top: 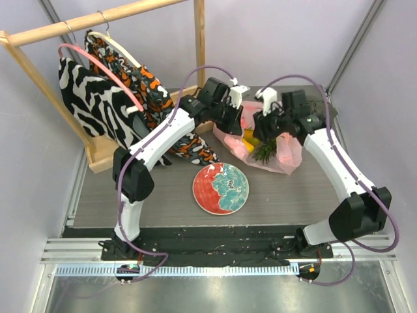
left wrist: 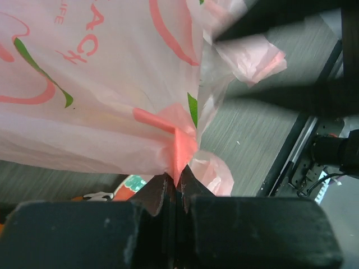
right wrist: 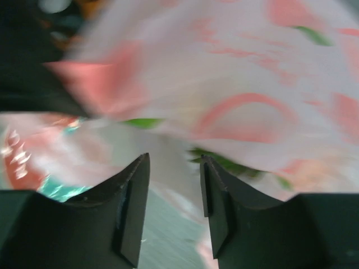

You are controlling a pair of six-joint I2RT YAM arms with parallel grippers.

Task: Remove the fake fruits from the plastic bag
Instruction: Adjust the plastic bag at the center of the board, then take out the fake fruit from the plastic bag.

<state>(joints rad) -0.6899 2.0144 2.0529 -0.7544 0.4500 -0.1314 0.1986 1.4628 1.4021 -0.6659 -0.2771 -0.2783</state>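
Noted: pale lilac walls (top: 280,39) on three sides, evenly lit. Grey wood-grain table (top: 130,195) with metal rail (top: 195,268) along near edge. At rear left, wooden garment rack (top: 98,23) carrying hung patterned fabrics (top: 91,98).

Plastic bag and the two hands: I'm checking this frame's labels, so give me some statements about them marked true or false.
1. The left hand is shut on a fold of the plastic bag. True.
2. The right hand is clamped shut. False: it is open, facing the bag.
3. Fake fruits lie on the plate. False: they sit in the bag, not on the plate.
4. A green pineapple crown shows in the bag. True.
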